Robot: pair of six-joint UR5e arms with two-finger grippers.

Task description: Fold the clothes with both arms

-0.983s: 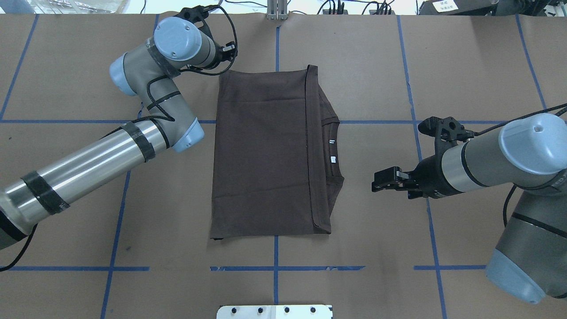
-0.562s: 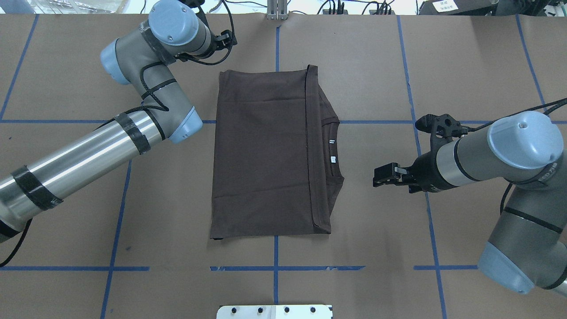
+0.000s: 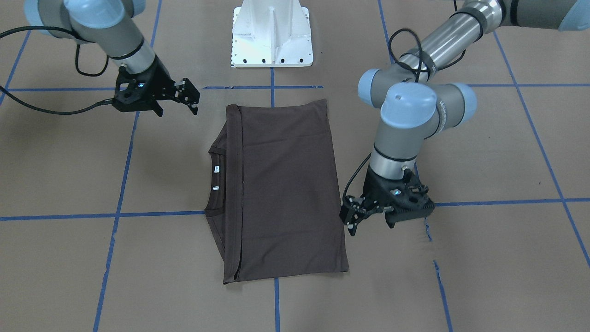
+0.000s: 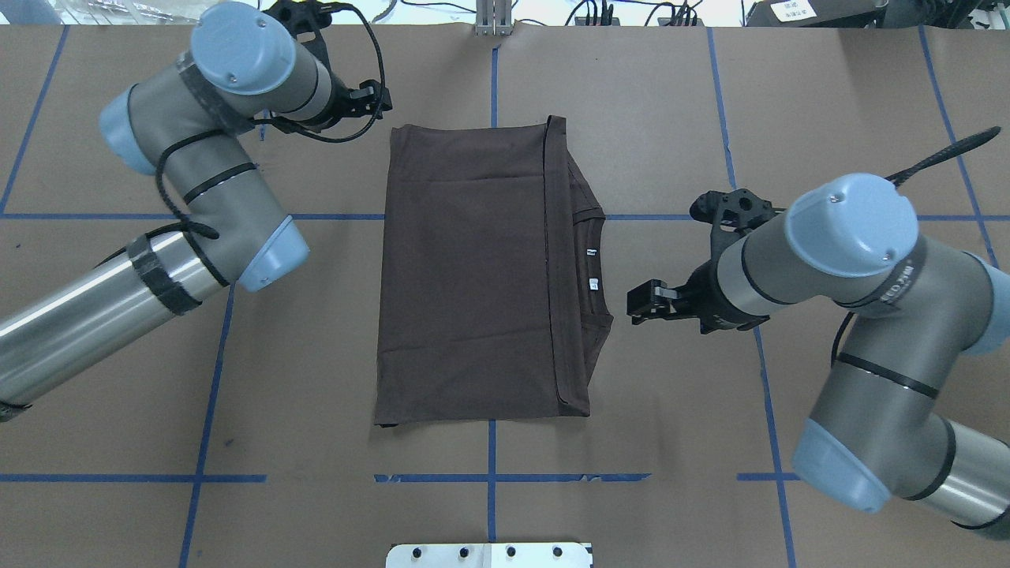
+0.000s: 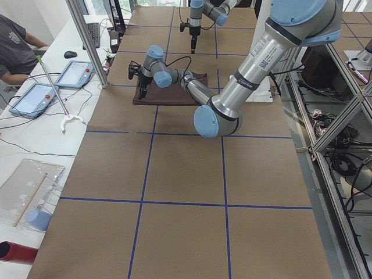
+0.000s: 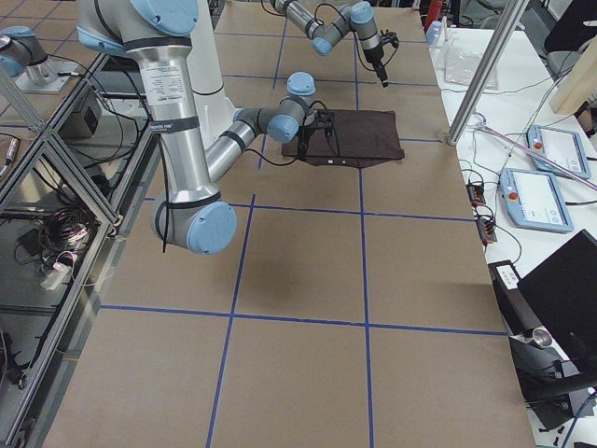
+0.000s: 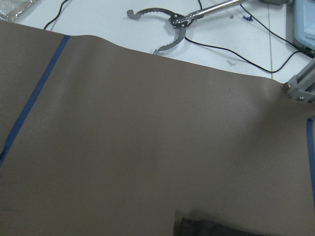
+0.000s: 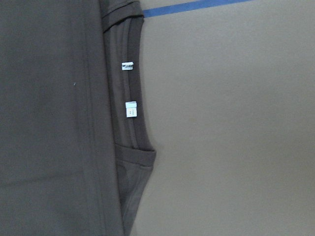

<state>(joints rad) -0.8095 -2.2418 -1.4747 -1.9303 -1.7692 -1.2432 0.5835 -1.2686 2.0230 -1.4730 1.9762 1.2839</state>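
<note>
**Both grippers empty, the right closing in on the half-folded shirt, the left rising away**

Table (image 4: 671,118) is covered in brown paper with a blue tape grid. The white pedestal base (image 3: 272,37) sits at the robot's edge. Beyond the far edge there is a white bench with tablets (image 5: 74,74), cables and a reacher tool (image 7: 167,24). A seated person (image 5: 14,40) is at that bench, and metal framing runs behind the robot.

The T-shirt (image 4: 465,268) lies flat mid-table, already folded to a neat rectangle. Its collar (image 8: 130,113) and neck labels (image 8: 130,109) show along the edge on the robot's right.

- **Left gripper** (image 3: 349,216): hangs well above the table just beside the shirt's far left corner, not touching. Fingers look apart and hold nothing.
- **Right gripper** (image 4: 637,304): sits near the collar edge with bare paper between. Fingers are parted and it is empty.

The step looks like positioning for the next fold, with no grasp yet.

To do it well:
- Pinch at matching points on opposite ends so the edge lifts level.
- Slide the lower finger under all layers, not just the top one, or the stack will peel open.
- Keep the lift low and move both arms together.
- Lay edge onto edge before letting go.

Risks:
- A fingertip could catch the paper cover.
- One arm leading could skew the rectangle.
- A grab at the collar rib alone could leave the body cloth behind.
</note>
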